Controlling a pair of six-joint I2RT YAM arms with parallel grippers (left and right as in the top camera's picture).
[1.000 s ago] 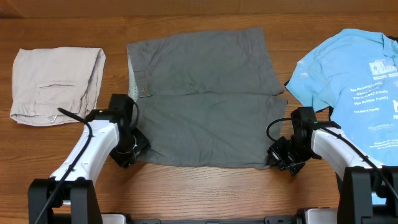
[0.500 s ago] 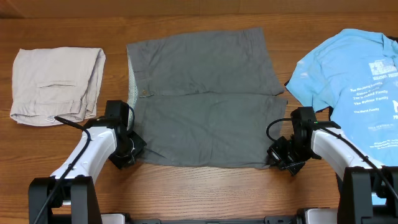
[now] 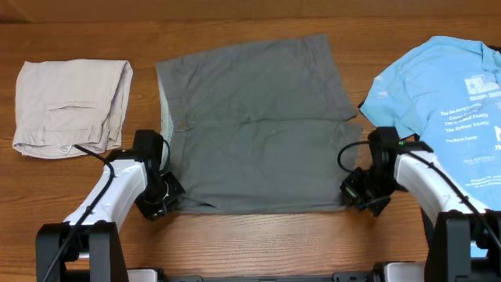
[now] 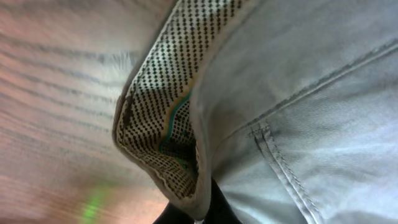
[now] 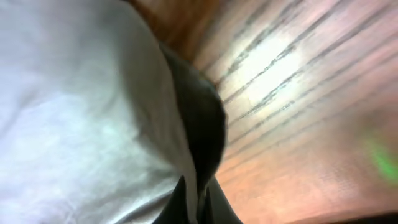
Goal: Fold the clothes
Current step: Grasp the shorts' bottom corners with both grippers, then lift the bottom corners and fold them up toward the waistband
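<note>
The dark grey shorts (image 3: pixel 254 125) lie spread flat in the middle of the table, waistband to the left. My left gripper (image 3: pixel 166 196) is shut on the shorts' near left corner. In the left wrist view the waistband's dotted lining (image 4: pixel 168 118) folds out just above my fingers (image 4: pixel 202 214). My right gripper (image 3: pixel 354 192) is shut on the shorts' near right corner. In the right wrist view the grey cloth (image 5: pixel 93 118) runs down between my fingers (image 5: pixel 198 205). Both corners are lifted slightly off the wood.
Folded pale beige shorts (image 3: pixel 72 106) lie at the far left. A light blue T-shirt with white print (image 3: pixel 442 102) lies at the right, close to my right arm. Bare wood runs along the near edge (image 3: pixel 258 235).
Both grippers have closed in on the near corners and raised them a little. The near hem has shifted and the left waistband edge has pulled slightly outward.
</note>
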